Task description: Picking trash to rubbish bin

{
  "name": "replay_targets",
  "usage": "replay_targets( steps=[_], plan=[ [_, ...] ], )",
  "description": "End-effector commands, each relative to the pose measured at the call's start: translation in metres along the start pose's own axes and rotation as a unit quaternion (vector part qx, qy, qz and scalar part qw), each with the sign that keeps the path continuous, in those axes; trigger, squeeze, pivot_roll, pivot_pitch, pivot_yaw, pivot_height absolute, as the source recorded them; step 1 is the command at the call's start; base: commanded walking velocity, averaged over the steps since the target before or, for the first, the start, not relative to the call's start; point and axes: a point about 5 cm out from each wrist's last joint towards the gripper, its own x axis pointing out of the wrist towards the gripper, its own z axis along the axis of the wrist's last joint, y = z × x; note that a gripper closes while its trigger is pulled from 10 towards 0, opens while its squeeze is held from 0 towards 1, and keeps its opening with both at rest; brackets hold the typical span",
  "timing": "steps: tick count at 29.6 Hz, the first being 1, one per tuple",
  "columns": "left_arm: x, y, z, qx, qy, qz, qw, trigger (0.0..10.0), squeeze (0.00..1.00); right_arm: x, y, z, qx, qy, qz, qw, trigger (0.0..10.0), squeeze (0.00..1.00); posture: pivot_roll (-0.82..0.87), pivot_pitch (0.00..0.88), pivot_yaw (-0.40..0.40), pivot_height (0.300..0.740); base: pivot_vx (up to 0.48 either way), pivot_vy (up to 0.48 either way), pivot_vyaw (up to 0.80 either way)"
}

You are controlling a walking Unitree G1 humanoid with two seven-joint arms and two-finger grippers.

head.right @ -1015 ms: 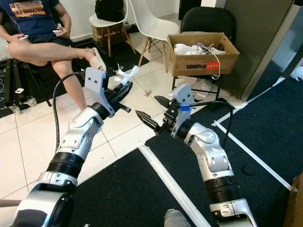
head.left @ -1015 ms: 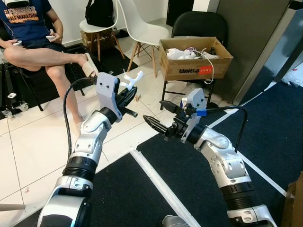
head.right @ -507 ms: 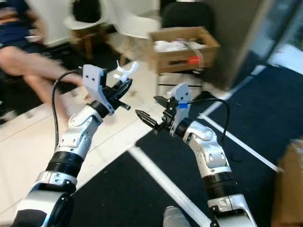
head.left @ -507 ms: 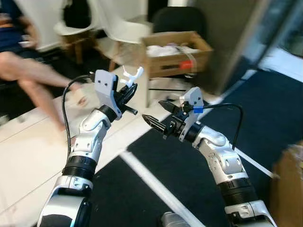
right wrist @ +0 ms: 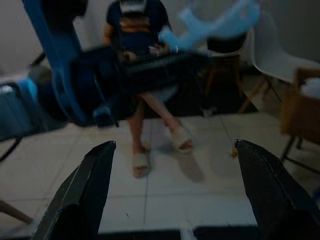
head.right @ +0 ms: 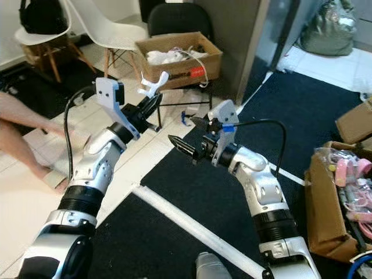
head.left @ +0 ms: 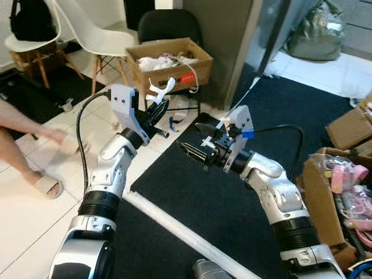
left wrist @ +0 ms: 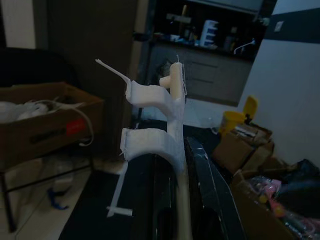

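Beyond my fingertips a cardboard box (head.left: 168, 64) of white scraps sits on a black chair (head.left: 170, 26); below my right arm lies dark carpet (head.left: 221, 192). My right gripper (head.left: 196, 142) is raised, fingers spread wide with nothing between them. My left gripper (head.left: 156, 110) is clamped on a white plastic piece (left wrist: 160, 125) — it juts upward past my fingertips, held in the air.

Two grippers are raised: the left gripper (head.left: 158, 110) and the right gripper (head.left: 195, 141). One white plastic piece (head.left: 160, 92) sits between the left one's fingers. Three chairs stand behind: two white chairs (head.left: 93, 35) and one black chair (head.left: 168, 26). One cardboard box (head.left: 168, 67) rests on it. One person's legs (head.left: 23, 151) show.
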Motion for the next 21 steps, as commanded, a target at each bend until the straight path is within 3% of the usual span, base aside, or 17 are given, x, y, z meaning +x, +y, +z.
replay_targets(
  steps=[1,12,21],
  plan=[
    [-0.0037,0.0013,0.0015,-0.002,0.002,-0.004,1.000,10.0,0.00,-0.0004,0.0034,0.0001,0.001,-0.001,-0.005,1.000,10.0,0.00,-0.07,0.000,0.041,0.740,0.000,0.000,0.00],
    [-0.0065,0.0048,0.0036,0.012,0.017,-0.015,1.000,10.0,0.00,0.0058,0.0062,-0.0007,0.001,-0.011,-0.014,1.000,10.0,0.00,-0.06,0.000,0.069,0.740,0.000,0.000,0.00],
    [-0.0044,0.0027,0.0021,0.010,0.014,-0.011,1.000,10.0,0.00,0.0012,0.0034,-0.0006,0.006,-0.005,-0.015,1.000,10.0,0.00,-0.07,0.000,0.043,0.740,0.000,0.000,0.00]
  ],
)
